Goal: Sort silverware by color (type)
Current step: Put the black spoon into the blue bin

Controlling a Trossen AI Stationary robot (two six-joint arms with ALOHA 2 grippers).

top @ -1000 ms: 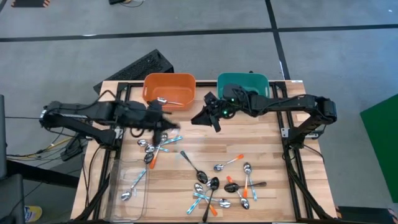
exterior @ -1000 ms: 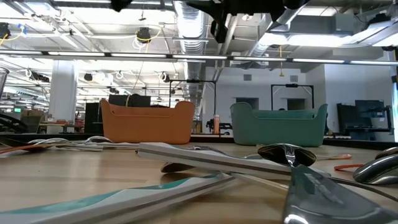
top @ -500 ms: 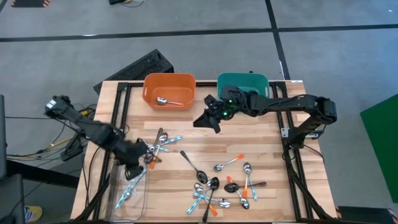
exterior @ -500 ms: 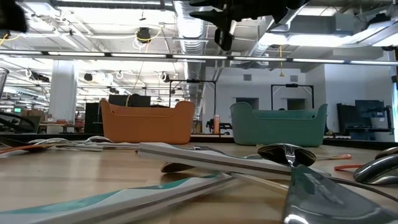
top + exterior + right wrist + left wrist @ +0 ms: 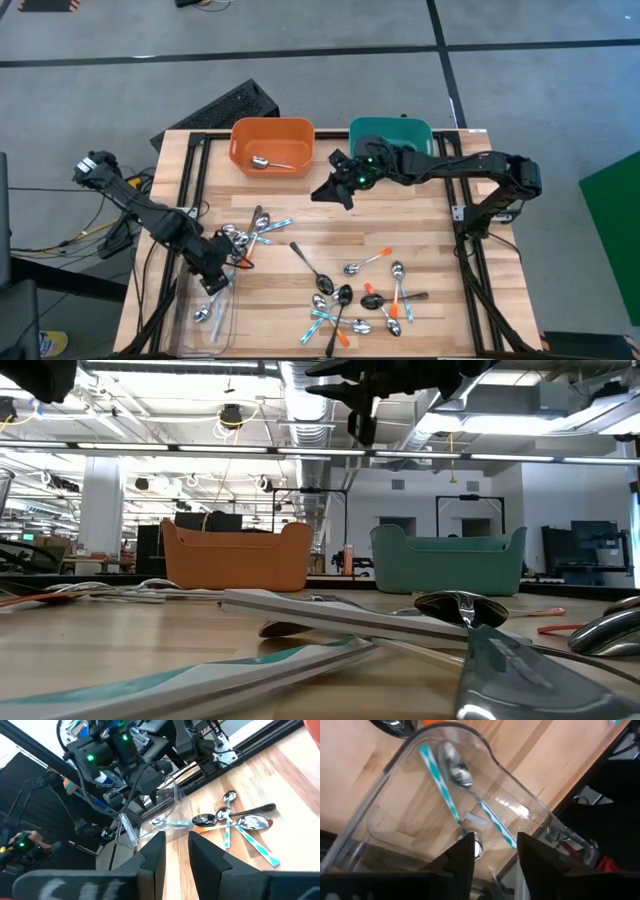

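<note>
We see a robotics lab or workshop in an open industrial hall. Above, the ceiling [image 5: 200,400] is bare, with ducts [image 5: 310,400], pipes and strip lights. At 9 o'clock stands a white column [image 5: 102,510]; toward 3 o'clock, screens [image 5: 595,545] and desks. The bench is a wood table [image 5: 420,235] on a black metal frame [image 5: 470,250], standing on grey floor [image 5: 300,30] with black tape lines. Cables [image 5: 70,235] trail off at 9 o'clock.
</note>
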